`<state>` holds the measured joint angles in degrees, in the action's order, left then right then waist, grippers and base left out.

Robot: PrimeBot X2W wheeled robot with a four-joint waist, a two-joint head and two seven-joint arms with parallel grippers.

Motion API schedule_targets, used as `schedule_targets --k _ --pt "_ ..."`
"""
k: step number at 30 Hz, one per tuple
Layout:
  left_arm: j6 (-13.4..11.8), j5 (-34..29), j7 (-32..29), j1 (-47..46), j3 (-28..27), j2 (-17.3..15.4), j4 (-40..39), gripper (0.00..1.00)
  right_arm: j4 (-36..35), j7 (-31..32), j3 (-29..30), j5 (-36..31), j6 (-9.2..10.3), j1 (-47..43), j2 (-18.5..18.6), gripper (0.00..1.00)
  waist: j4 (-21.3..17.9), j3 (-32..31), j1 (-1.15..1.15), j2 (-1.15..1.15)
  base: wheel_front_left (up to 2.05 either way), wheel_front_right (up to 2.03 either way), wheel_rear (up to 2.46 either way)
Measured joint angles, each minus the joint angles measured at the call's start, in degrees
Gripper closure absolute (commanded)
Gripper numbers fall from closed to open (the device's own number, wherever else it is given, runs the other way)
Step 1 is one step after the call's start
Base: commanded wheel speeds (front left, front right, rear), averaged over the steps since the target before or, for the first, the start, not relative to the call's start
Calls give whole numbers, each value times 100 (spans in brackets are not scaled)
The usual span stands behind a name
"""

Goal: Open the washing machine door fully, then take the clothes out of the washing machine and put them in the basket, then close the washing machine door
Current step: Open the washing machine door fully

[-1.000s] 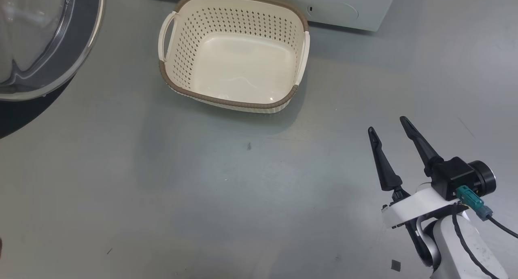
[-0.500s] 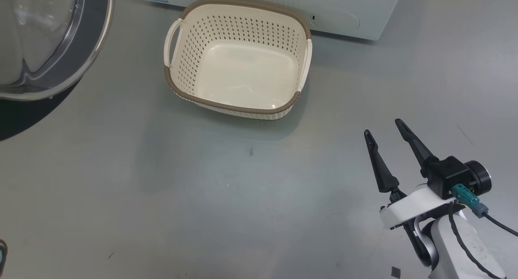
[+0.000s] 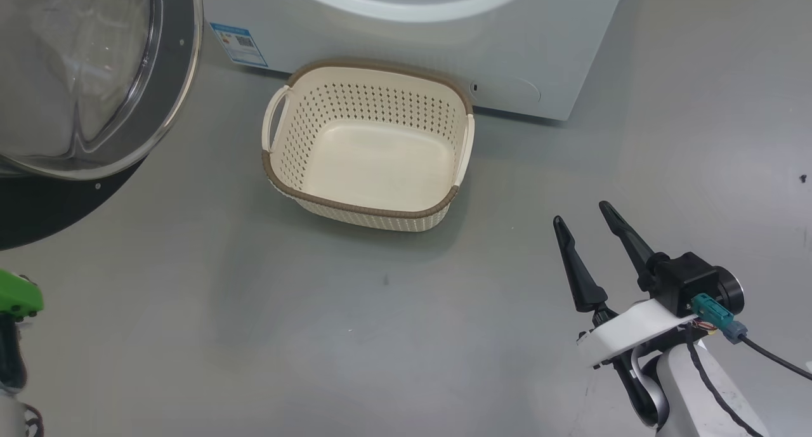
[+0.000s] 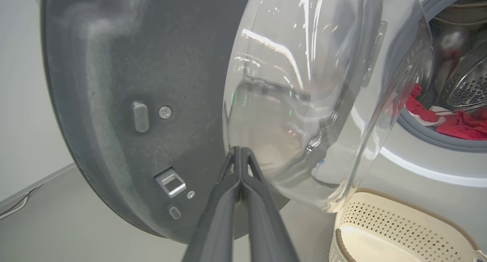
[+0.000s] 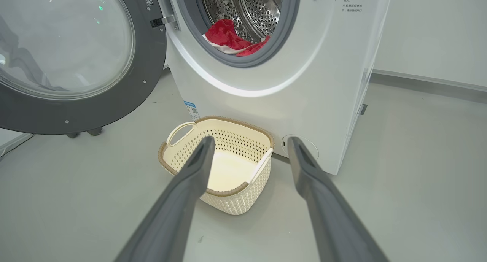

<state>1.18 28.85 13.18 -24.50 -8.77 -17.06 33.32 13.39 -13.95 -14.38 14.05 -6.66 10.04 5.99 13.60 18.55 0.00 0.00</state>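
Note:
The washing machine door (image 5: 152, 83) stands swung open at the left of the washing machine (image 5: 304, 83). Red clothes (image 5: 228, 35) lie in the steel drum behind the grey seal. The cream basket (image 3: 355, 207) sits on the floor against the washer's front, with nothing in it. My right gripper (image 3: 580, 212) hangs open to the basket's right, a little nearer me, holding nothing. In the left wrist view my left gripper (image 4: 239, 150) is shut and empty, its tips right at the door's inner face beside the glass bowl (image 4: 304, 83). Whether they touch I cannot tell.
A grey floor (image 3: 317, 335) stretches between me and the basket. A small blue label (image 3: 238, 44) marks the washer's lower left front. A green part of my left arm (image 3: 18, 297) shows at the head view's lower left edge. A white wall (image 5: 430, 30) rises right of the washer.
The head camera has tilted up: the basket sits lower in the picture and the washer's front with its blue label has come in. A green arm part has appeared at the lower left.

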Motion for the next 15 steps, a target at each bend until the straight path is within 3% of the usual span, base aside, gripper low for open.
schedule_targets --k 15 --pt "272 -549 58 759 787 328 -360 100 97 -9 207 224 10 -148 -167 0 -326 -874 0 0 0 0 0"
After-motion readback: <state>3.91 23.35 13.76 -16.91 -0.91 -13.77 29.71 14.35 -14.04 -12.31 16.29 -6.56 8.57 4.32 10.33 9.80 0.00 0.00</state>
